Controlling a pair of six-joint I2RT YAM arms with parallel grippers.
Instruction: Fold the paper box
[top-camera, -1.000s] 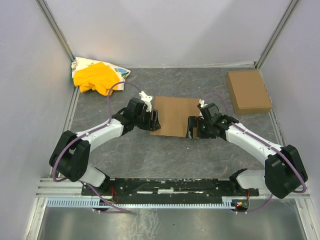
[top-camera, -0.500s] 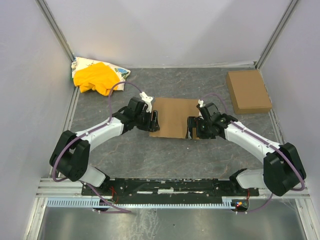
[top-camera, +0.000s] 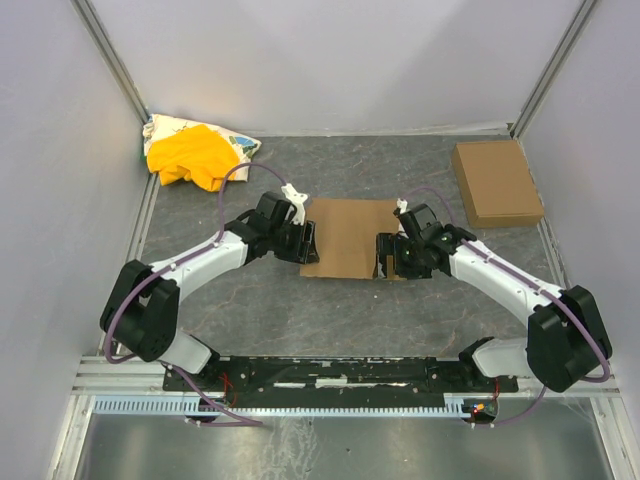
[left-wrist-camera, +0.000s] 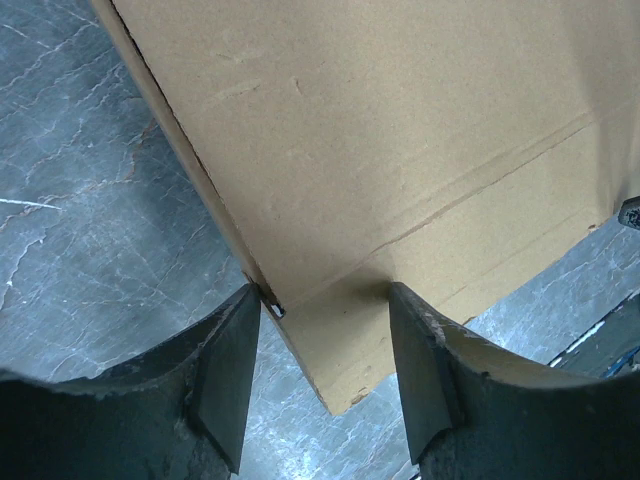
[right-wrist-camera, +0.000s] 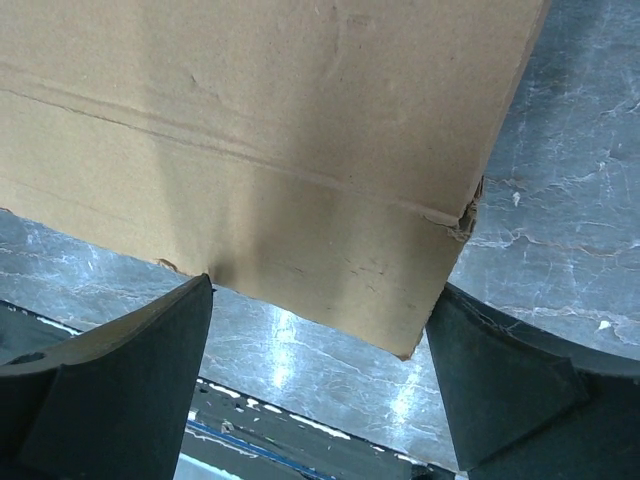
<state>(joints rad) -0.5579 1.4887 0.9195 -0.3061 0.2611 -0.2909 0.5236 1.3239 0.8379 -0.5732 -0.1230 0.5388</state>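
The paper box (top-camera: 350, 235) is a brown cardboard slab lying flat in the middle of the table. My left gripper (top-camera: 308, 242) is at its left edge and my right gripper (top-camera: 385, 256) at its right edge. In the left wrist view the near corner of the box (left-wrist-camera: 380, 130) sits between the jaws of the left gripper (left-wrist-camera: 325, 300), which is open. One of its fingers (left-wrist-camera: 235, 350) touches the box's side edge. In the right wrist view the right gripper (right-wrist-camera: 320, 288) is open wide, with a corner of the box (right-wrist-camera: 250, 120) between the fingers.
A smaller folded cardboard box (top-camera: 496, 183) lies at the back right. A yellow cloth (top-camera: 190, 155) rests on a patterned bag (top-camera: 240, 145) at the back left. Grey walls close in three sides, and the arms' base rail (top-camera: 330, 375) runs along the near edge.
The left jaws have narrowed a little around the box's corner. The right jaws have narrowed slightly. Both arms have shifted only a little and the box has hardly moved.
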